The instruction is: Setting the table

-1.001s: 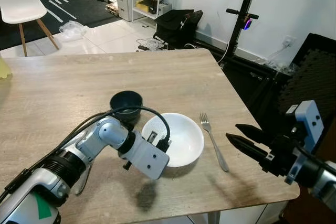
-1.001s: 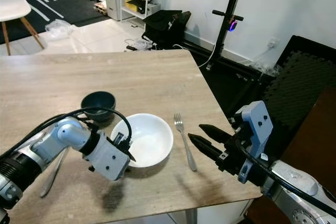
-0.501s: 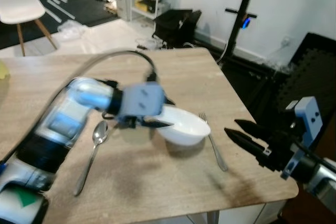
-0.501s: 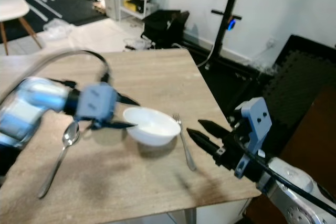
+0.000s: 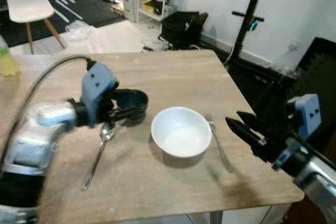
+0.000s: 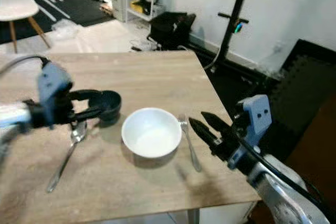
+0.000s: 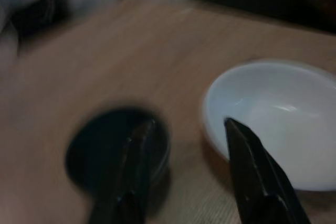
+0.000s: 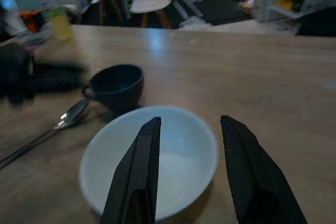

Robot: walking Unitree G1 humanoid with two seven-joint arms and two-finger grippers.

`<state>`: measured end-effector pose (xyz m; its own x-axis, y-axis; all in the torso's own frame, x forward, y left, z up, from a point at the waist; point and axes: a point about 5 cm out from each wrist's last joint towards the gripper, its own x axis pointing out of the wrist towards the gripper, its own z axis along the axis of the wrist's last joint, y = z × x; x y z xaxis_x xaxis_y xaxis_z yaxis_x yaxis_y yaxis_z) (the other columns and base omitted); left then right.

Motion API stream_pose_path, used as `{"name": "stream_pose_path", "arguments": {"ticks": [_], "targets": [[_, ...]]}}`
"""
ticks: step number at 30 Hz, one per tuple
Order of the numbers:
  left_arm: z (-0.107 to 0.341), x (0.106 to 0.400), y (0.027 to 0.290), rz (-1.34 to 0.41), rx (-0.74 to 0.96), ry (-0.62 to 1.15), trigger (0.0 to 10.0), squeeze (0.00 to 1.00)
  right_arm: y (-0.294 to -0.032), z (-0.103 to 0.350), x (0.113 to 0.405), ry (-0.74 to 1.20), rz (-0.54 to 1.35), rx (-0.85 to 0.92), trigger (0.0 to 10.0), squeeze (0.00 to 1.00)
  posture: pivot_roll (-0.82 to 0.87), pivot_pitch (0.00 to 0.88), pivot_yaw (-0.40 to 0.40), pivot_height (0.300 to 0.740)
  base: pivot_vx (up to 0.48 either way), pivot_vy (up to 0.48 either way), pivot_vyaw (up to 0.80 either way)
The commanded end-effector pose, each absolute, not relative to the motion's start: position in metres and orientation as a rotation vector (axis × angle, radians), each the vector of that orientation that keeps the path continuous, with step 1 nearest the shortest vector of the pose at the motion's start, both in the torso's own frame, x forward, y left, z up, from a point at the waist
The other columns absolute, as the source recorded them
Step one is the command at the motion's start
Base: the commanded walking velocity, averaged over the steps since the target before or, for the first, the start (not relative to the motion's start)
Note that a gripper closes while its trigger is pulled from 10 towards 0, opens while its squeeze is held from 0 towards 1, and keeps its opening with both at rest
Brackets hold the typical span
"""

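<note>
Since one second ago the left arm has swung away from the white bowl (image 5: 181, 132), and the left gripper (image 5: 127, 109) is now at the dark cup (image 6: 107, 105), with its two fingers apart: both fingers are outside the cup, beside it. It holds nothing. The bowl stands upright on the wooden table (image 5: 173, 77), near the front edge. A spoon (image 5: 98, 149) lies just beside the bowl on its left, and a fork (image 6: 190, 142) just beside on its right. The right gripper (image 6: 206, 127) hovers near the fork at the table's right edge, fingers spread and empty. A white chair (image 5: 23, 1) stands well behind the table.
</note>
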<state>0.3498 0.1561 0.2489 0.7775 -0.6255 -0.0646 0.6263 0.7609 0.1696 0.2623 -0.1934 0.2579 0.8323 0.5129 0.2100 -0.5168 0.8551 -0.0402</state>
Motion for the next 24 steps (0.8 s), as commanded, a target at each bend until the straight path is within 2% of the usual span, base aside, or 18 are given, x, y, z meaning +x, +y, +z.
{"name": "stream_pose_path", "arguments": {"ticks": [1,3,4,5,7,12,13,24], "targets": [[0.234,0.358,0.134,-0.616,0.048,0.126,10.0,0.03,-0.194,0.260,0.266,-0.251,0.475,0.002,10.0,0.00,0.07,0.130,0.039,0.740,0.000,0.000,0.00],[0.231,0.358,0.127,-0.608,0.019,0.150,10.0,0.03,-0.192,0.262,0.267,-0.260,0.464,0.000,10.0,0.00,0.07,0.130,0.039,0.740,0.000,0.000,0.00],[0.229,0.358,0.115,-0.629,0.002,0.166,10.0,1.00,-0.192,0.264,0.266,-0.271,0.457,-0.001,10.0,0.00,0.06,0.130,0.046,0.740,0.000,0.000,0.00],[0.229,0.358,0.115,-0.629,0.002,0.166,10.0,1.00,-0.192,0.264,0.266,-0.271,0.457,-0.001,10.0,0.00,0.06,0.130,0.046,0.740,0.000,0.000,0.00],[0.231,0.356,0.089,-0.694,-0.022,0.161,10.0,1.00,-0.191,0.266,0.264,-0.288,0.443,0.007,10.0,0.00,0.05,0.128,0.059,0.740,0.000,0.000,0.00],[0.235,0.355,0.075,-0.701,-0.037,0.177,10.0,1.00,-0.191,0.265,0.264,-0.293,0.434,0.009,10.0,0.00,0.05,0.125,0.069,0.740,0.000,0.000,0.00],[0.240,0.352,0.064,-0.691,0.016,0.168,10.0,0.00,-0.191,0.264,0.263,-0.298,0.427,0.012,10.0,0.00,0.04,0.122,0.084,0.740,0.000,0.000,0.00],[0.235,0.349,0.072,-0.586,0.068,0.211,10.0,0.00,-0.191,0.262,0.263,-0.300,0.415,0.028,10.0,0.00,0.05,0.118,0.078,0.740,0.000,0.000,0.00]]}}
